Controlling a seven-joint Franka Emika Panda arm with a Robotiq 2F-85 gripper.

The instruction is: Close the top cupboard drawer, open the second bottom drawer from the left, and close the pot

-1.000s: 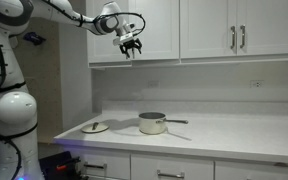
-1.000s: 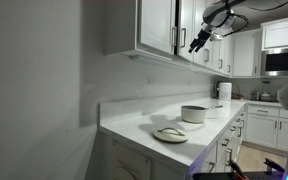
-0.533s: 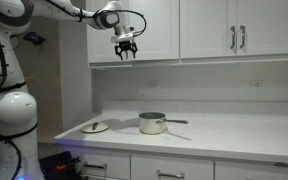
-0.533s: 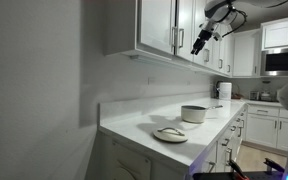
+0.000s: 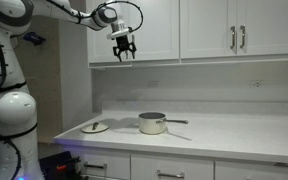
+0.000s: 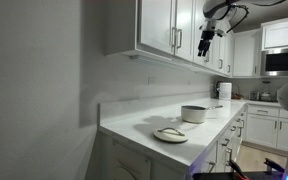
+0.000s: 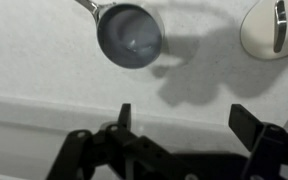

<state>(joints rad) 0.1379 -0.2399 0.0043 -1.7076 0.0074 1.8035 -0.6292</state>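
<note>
The pot (image 5: pixel 152 123) is a small cream saucepan standing open on the white counter, its long handle pointing right. Its knobbed lid (image 5: pixel 95 127) lies on the counter to its left. Both show in the wrist view, the pot (image 7: pixel 130 35) and the lid (image 7: pixel 272 25), and in an exterior view, pot (image 6: pixel 194 114), lid (image 6: pixel 170 133). My gripper (image 5: pixel 122 48) is open and empty, high above the counter in front of the lower edge of the leftmost upper cupboard door (image 5: pixel 144 25). The upper doors look shut. The second bottom drawer from the left (image 5: pixel 171 170) looks shut.
More white upper doors with paired vertical handles (image 5: pixel 237 38) run along the wall. A narrower drawer front (image 5: pixel 102 164) sits left of the wide one. The arm's white base (image 5: pixel 29 168) stands at the counter's end. A microwave (image 6: pixel 284 62) is far back.
My gripper has come down a little and shifted slightly left in front of the upper cupboard. It stays open. Pot and lid have not moved.
</note>
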